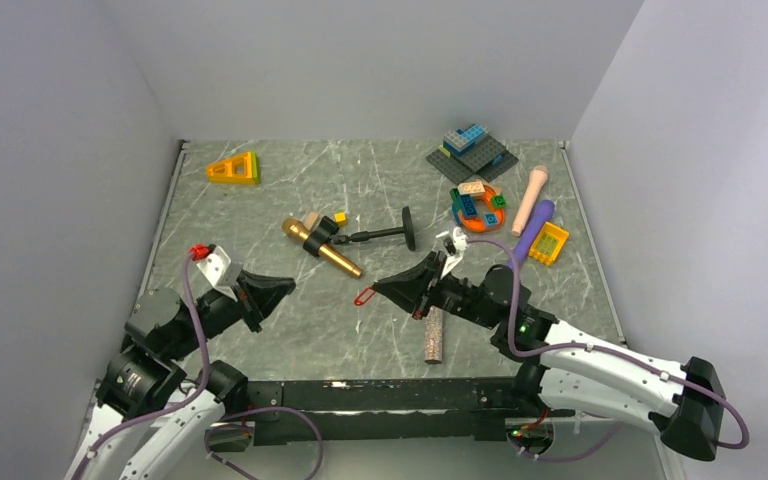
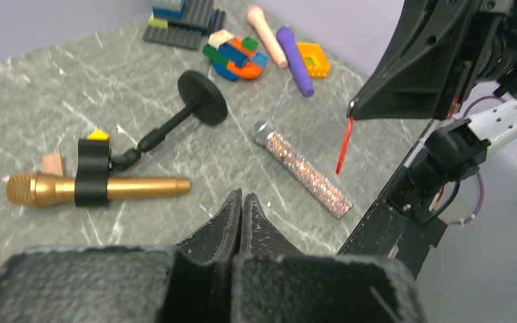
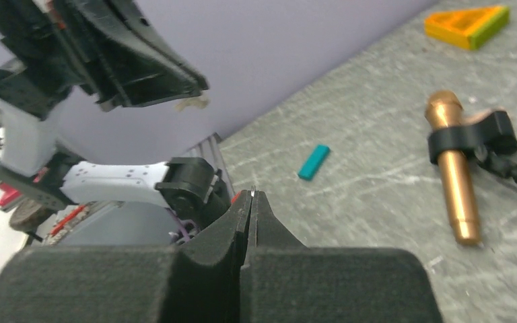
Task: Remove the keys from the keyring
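- Keyring [image 1: 364, 296]: a thin red loop pinched at the very tip of the right gripper [image 1: 378, 287]. It hangs clear of the surface [image 1: 290, 340], between the two arms. No key can be made out on it in any view.
- Right gripper: clenched on the keyring. In its own wrist view, only a sliver of red and a glint of metal show at the closed fingertips.
- Left gripper [image 1: 285, 287]: clenched, with fingertips pressed together on a small pale, key-like thing. It points toward the keyring from a short way off and is not touching it.
- Step in hand, as judged: the key is already off, in the left gripper, and the keyring is being carried off to be put down.
- Doing it well: the right gripper would need to bring the keyring down to the surface before parting its fingers.
- Risk: the tip pinch is shallow, so a sideways tug could twist the loop out of the fingers. A slow, aligned approach suits it.
- Clutter: the gold microphone [image 1: 325, 250] and the glitter microphone [image 1: 433, 338] lie near, below the work zone. A small teal piece [image 3: 313, 162] lies on the surface beyond, and what it is cannot be told.
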Robot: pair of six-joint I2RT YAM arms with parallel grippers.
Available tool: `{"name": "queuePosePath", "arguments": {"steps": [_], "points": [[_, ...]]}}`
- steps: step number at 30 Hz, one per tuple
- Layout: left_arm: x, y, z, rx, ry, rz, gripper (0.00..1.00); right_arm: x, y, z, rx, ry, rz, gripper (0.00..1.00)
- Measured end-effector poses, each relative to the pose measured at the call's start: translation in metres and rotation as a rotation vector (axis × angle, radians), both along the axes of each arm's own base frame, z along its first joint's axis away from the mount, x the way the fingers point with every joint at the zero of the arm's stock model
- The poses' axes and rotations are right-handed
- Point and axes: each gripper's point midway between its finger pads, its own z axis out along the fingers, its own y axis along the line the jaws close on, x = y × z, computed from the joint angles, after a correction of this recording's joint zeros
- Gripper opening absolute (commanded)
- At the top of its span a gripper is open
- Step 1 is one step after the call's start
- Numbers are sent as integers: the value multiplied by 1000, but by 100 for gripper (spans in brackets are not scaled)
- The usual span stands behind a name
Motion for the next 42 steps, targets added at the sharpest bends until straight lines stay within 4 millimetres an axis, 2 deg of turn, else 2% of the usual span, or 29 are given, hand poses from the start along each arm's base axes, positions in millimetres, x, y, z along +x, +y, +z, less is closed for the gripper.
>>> {"name": "queuePosePath", "arguments": {"steps": [3,9,13,16,20,27,34,38,39,41,42], "points": [[-5,7,-20,24,40,22,0,8,1,-17,-51,43,-38,0],[-6,18,-42,53,83,75,0,27,12,-48,-106,144,-105,0],[-5,19,-46,58,90,86,0,46,27,-90,-208,249,-167,0],[-6,21,-45,53,80,91,0,64,46,-109,-276,314,-206,0],[-10,24,-41,36,52,99,0,86,71,-115,-289,367,-224,0],[-13,30,-35,16,20,116,0,121,92,-136,-286,465,-227,0],[-12,31,-36,18,21,125,0,142,105,-157,-294,533,-209,0],[-11,31,-37,19,23,126,0,146,113,-170,-292,575,-179,0],[-11,31,-37,19,24,126,0,145,115,-173,-291,587,-166,10],[-11,31,-37,19,24,126,0,143,118,-179,-292,608,-148,56],[-11,31,-37,19,24,126,0,141,119,-181,-292,618,-141,71]]}}
